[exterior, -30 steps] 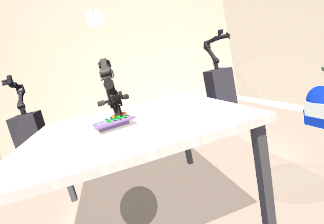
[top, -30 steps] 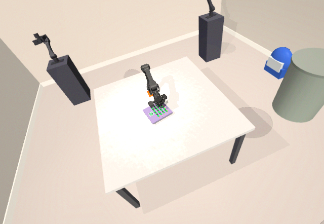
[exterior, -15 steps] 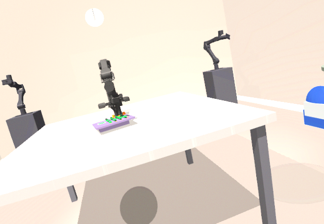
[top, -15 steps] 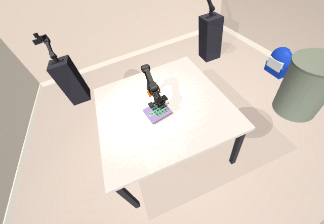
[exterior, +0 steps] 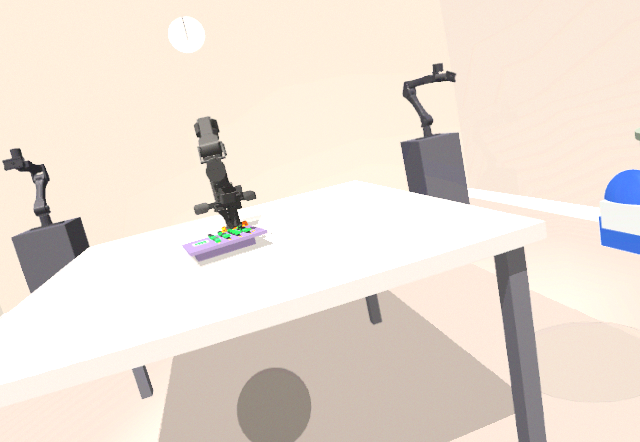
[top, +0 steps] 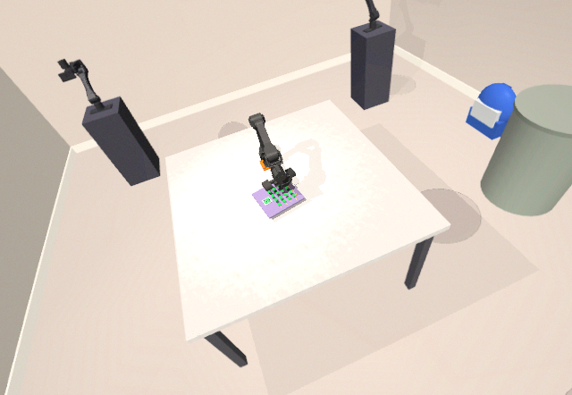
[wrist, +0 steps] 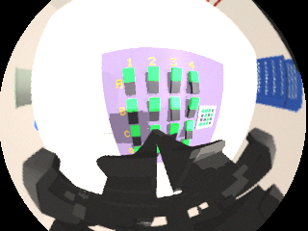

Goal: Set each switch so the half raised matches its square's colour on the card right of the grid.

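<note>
The purple panel (top: 273,212) (exterior: 227,247) (wrist: 112,64) carries a grid of green and dark grey rocker switches, labelled 1 to 4 across and by letters down the side. In the wrist view, the row A switches, such as the one in column 2 (wrist: 153,74), and row B show fully. The fingertips partly hide row C at column 2 and much of the nearest row. The small white-edged card (top: 266,200) (exterior: 200,243) (wrist: 207,116) lies beside column 4; its squares are too small to read surely. My gripper (exterior: 234,227) (wrist: 155,132) is shut and empty, low over the near rows; contact cannot be told.
The panel rests on the white table (top: 323,243) (exterior: 361,241). An orange item (top: 264,164) shows beside the arm. Two other arms stand on dark pedestals (top: 121,143) (top: 372,67) behind the table. A grey-green cylinder (top: 531,160) and a blue object (top: 499,97) stand beyond the table.
</note>
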You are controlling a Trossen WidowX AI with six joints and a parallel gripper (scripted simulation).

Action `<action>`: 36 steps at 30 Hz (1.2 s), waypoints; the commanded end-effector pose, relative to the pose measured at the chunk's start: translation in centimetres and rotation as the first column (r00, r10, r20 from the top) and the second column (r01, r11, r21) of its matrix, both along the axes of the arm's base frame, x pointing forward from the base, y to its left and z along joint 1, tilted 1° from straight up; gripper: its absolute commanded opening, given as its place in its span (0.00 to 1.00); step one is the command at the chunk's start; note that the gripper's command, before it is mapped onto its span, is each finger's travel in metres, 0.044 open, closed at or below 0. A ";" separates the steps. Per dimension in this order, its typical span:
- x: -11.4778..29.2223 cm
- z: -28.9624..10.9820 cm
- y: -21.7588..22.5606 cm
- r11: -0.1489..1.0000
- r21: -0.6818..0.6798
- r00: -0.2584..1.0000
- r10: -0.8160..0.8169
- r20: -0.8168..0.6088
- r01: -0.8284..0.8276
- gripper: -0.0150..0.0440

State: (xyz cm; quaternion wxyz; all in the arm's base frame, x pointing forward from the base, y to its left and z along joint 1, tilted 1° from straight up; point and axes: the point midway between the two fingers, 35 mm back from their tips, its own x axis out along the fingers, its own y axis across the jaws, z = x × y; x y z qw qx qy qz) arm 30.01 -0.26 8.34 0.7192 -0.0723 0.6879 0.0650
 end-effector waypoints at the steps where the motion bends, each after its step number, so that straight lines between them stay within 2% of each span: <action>1: 0.0 -0.1 -0.1 1.000 -0.005 1.000 0.004 0.000 -0.004 0.25; 36: 0.1 -0.6 -0.1 1.000 -0.005 1.000 0.004 0.000 -0.004 0.25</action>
